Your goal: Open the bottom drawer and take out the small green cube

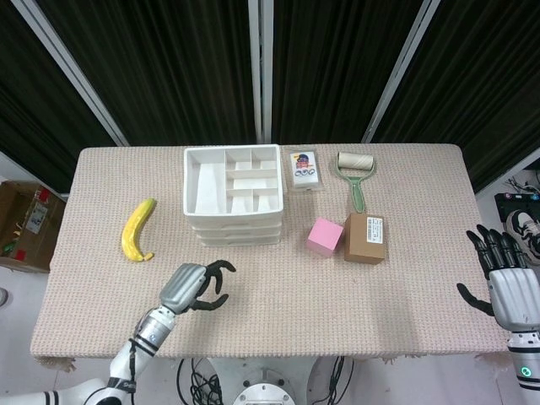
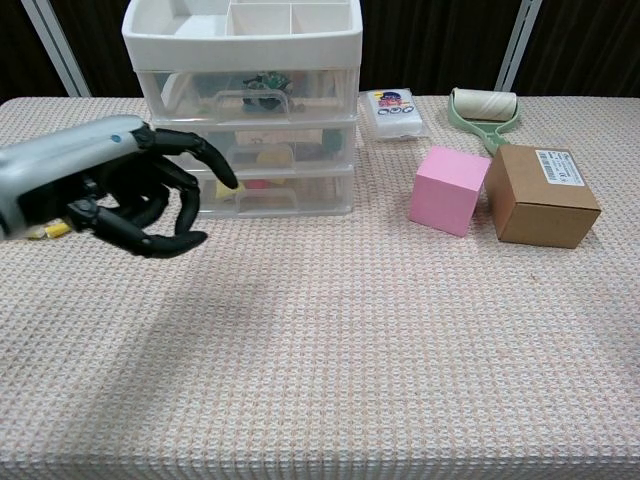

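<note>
While the bottom drawer [image 2: 268,191] of the white drawer unit [image 1: 233,196] sits closed, the left hand [image 1: 196,288] hovers before it, fingers spread and empty, likely lining up on the handle. Any green cube inside cannot be made out. Off the surface's edge, the right hand [image 1: 506,274] waits open.

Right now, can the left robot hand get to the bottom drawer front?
Probably yes. The left robot hand hovers open in front of the drawer unit, with only bare tablecloth between it and the bottom drawer. The banana lies off to the side.
</note>
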Controlling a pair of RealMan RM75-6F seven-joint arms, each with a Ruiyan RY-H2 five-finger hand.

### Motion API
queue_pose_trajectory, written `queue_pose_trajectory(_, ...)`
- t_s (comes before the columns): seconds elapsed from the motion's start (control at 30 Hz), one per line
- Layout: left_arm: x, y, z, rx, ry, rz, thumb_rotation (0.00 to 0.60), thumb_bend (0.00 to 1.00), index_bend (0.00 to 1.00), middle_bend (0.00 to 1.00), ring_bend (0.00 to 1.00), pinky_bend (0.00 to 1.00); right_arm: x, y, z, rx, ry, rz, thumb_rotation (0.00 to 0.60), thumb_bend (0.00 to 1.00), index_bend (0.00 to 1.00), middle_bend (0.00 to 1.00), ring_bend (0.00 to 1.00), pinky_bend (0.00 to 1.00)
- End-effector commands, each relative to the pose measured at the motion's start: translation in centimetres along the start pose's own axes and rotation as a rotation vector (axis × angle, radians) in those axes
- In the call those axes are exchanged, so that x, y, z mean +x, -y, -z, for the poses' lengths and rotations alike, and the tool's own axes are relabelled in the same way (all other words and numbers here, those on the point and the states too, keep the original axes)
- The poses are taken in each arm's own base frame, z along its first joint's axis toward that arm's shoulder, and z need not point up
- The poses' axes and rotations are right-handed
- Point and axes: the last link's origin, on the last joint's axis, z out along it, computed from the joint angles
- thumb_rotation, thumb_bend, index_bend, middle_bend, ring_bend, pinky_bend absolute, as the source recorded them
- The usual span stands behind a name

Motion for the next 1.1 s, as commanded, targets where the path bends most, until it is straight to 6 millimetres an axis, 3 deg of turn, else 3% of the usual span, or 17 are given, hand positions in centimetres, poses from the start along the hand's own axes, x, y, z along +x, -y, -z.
queue_pose_trajectory(0.03,-1.9,-0.7,-2.2,0.033,0.008,0.180,0.600,0.39,0.29,0.72,0.87,1.00,0.0,-0.1,0.0,-0.004,-0.002,-0.002,0.600,0.13,0.00,0.00,0.00,0.00)
queue_pose_trajectory(0.23,-4.4,-0.8,-4.3,0.124,-0.017,0.472,0.600,0.44,0.24,0.82,0.93,1.00,0.1,-0.2,0.2,-0.011,-0.003,-0.004,0.600,0.13,0.00,0.00,0.00,0.00)
queue_pose_trajectory(0.4,-5.7,-0.9,-5.4,0.188,-0.073,0.596,0.600,0.45,0.20,0.84,0.95,1.00,0.3,-0.1,0.4,-0.009,-0.011,0.000,0.600,0.13,0.00,0.00,0.00,0.00)
queue_pose_trajectory(0.67,-6.7,-1.6,-6.8,0.266,-0.155,0.842,0.600,0.46,0.19,0.85,0.95,1.00,0.3,0.1,0.3,-0.007,-0.008,0.003,0.600,0.13,0.00,0.00,0.00,0.00)
queue_pose_trajectory(1.1,-7.5,-2.5,-7.8,0.291,-0.213,1.059,0.600,0.46,0.19,0.85,0.95,1.00,0.3,0.1,0.5,-0.021,-0.003,0.008,0.600,0.13,0.00,0.00,0.00,0.00)
